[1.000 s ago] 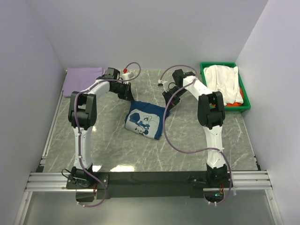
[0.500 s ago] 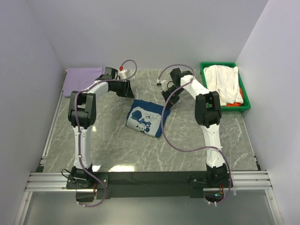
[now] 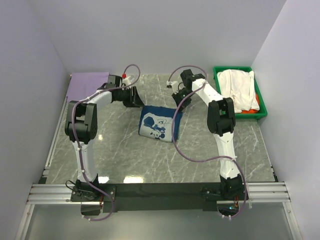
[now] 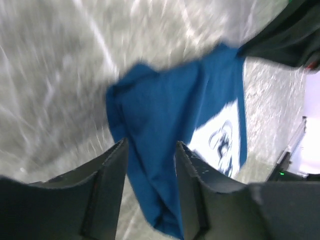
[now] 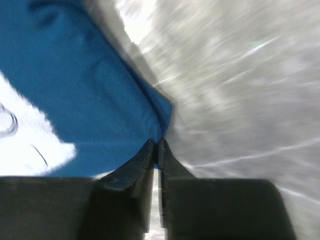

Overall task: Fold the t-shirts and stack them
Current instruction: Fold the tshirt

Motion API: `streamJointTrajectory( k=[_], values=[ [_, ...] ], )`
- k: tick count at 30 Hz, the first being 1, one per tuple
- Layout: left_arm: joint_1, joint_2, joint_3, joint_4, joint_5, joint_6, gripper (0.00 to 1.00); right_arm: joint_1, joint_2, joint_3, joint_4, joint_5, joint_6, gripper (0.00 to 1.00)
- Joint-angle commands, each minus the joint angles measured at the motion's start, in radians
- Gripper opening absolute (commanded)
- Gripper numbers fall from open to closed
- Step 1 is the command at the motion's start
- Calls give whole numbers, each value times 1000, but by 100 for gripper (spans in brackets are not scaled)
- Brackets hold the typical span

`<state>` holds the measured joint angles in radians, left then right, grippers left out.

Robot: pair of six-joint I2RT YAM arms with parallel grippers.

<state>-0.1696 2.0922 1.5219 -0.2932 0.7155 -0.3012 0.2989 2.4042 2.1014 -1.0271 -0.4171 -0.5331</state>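
Navy t-shirt (image 3: pixel 160 124), folded, on the table (image 3: pixel 125 155) at centre, shifted slightly rightward and back since 1 second ago. Left gripper (image 4: pixel 151 146): jaws now apart, above the cloth. Right gripper (image 5: pixel 156 143): jaws nearly together at its corner; grip cannot be told.

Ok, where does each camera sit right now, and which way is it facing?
Top external: above and behind the bases, looking down on the table; the left arm and right arm show whole.
Left wrist: on the left arm's wrist, looking down past the open left gripper onto the navy t-shirt.
Right wrist: on the right arm's wrist, looking down past the shut right gripper at that shirt's corner.
Shared: all three see the navy t-shirt, white print included.
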Motion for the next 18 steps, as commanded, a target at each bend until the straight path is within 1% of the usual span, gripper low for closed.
streamJointTrajectory(
  k=[1,3,4,5,6,7,9,10,11,12,14,16,17,18],
  values=[
    [-21,-26,-41,14,-17,-79,47,8,-7,89,105,112,21,21],
    [-24,-29,-64,25,4,-101,46,6,-33,86,127,139,42,36],
    [-30,-31,-83,38,7,-105,45,6,-72,77,130,146,51,49],
    [-34,-31,-88,42,12,-104,45,8,-97,42,139,141,62,60],
    [-37,-31,-91,48,25,-107,43,9,-123,22,136,127,79,62],
    [-41,-31,-97,60,27,-113,42,9,-172,2,130,103,87,62],
    [-42,-34,-106,77,27,-125,38,13,-214,-49,89,13,110,61],
    [-45,-32,-108,84,30,-127,37,17,-244,-55,63,-35,113,57],
    [-47,-26,-106,85,29,-128,35,19,-255,-76,20,-139,130,55],
    [-48,-20,-101,82,25,-127,32,22,-264,-90,-2,-185,131,52],
    [-51,-2,-86,81,18,-128,29,43,-267,-116,-75,-257,122,45],
    [-51,14,-57,69,1,-124,24,68,-237,-135,-129,-321,95,40],
    [-51,29,-45,42,-11,-115,20,75,-223,-139,-177,-330,70,38],
    [-50,35,-31,31,-22,-108,18,80,-200,-145,-192,-339,64,38]
  ],
)
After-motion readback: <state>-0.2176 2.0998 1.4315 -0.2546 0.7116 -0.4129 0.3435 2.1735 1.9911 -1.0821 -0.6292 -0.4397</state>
